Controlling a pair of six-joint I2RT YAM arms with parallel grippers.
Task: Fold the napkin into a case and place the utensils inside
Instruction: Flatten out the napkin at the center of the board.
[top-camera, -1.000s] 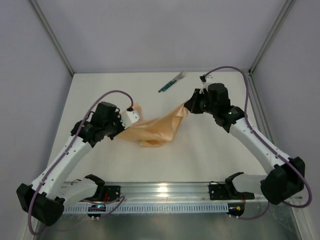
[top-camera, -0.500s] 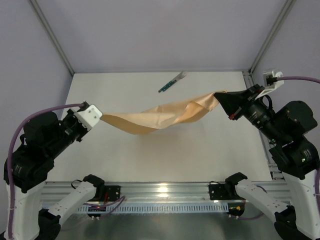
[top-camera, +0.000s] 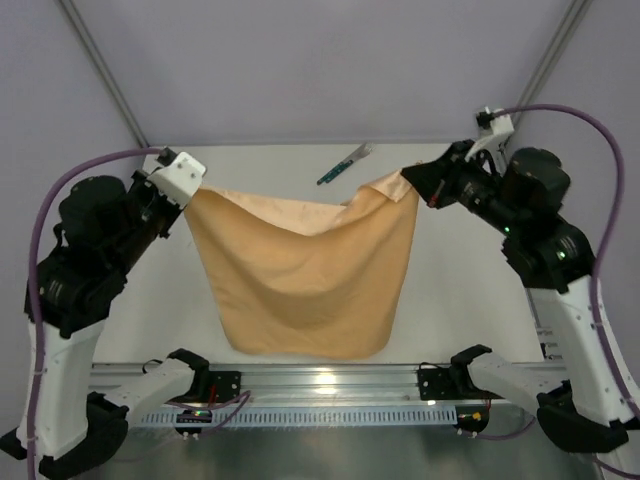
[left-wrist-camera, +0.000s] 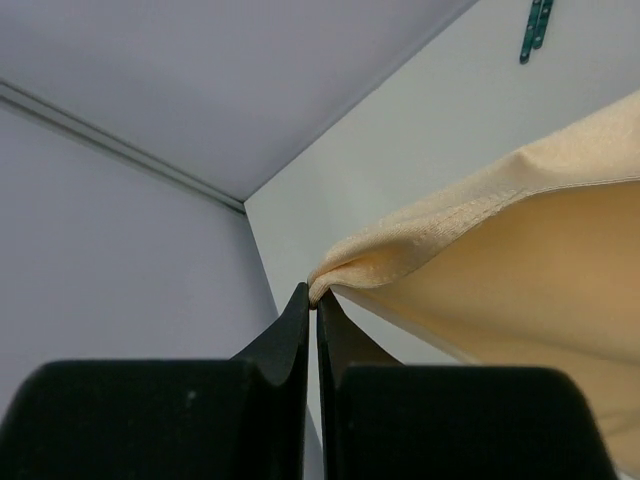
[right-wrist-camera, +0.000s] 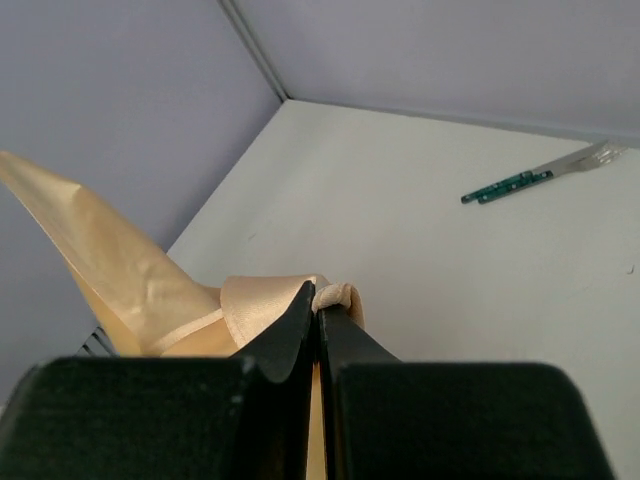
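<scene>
The peach-tan napkin (top-camera: 300, 280) hangs spread in the air between both arms, well above the table. My left gripper (top-camera: 188, 193) is shut on its upper left corner (left-wrist-camera: 330, 275). My right gripper (top-camera: 408, 180) is shut on the upper right corner (right-wrist-camera: 335, 296). The cloth's lower edge droops toward the near rail. The utensils (top-camera: 343, 165), slim with dark green handles and silvery ends, lie together on the table at the back, beyond the napkin; they also show in the wrist views as utensils (left-wrist-camera: 534, 28) and utensils (right-wrist-camera: 535, 176). No folded case is in view.
The white table (top-camera: 460, 290) is boxed in by grey walls with metal posts at the back corners (top-camera: 150, 145). A metal rail (top-camera: 320, 385) with the arm bases runs along the near edge.
Both arms have risen and pulled apart, lifting the napkin from a bunched band already held up into a spread sheet hanging between them. The utensils have not moved.
</scene>
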